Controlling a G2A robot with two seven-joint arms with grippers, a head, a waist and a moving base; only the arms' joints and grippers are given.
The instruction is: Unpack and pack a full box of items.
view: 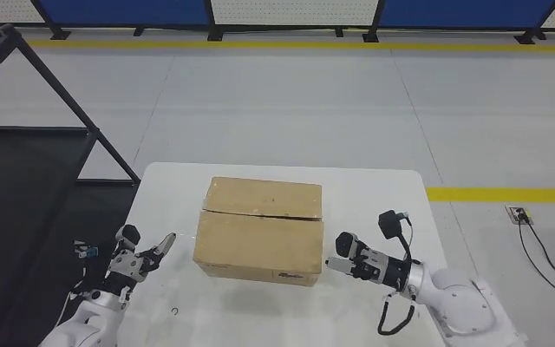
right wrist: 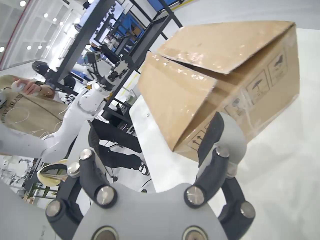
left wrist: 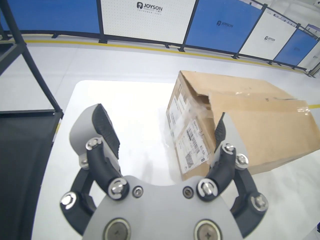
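box (view: pixel 260 227) is seen on the table (view: pixel 381 186), flaps down, between both jaws | left jaws held wide open, right jaws open too, both empty | cardboard judged stiff, probably heavy, tape slick | flap edge is best taken

A white table (view: pixel 373 191) with rounded corners is seen, and a brown cardboard box (view: pixel 260 227) is set flat on it, about the middle. The box's top flaps are folded shut, with a seam across the top and clear tape over it. Paper labels are stuck to one end face (left wrist: pixel 186 136). A small dark speck (view: pixel 174 310), too small to be identified, lies near the table's front left.
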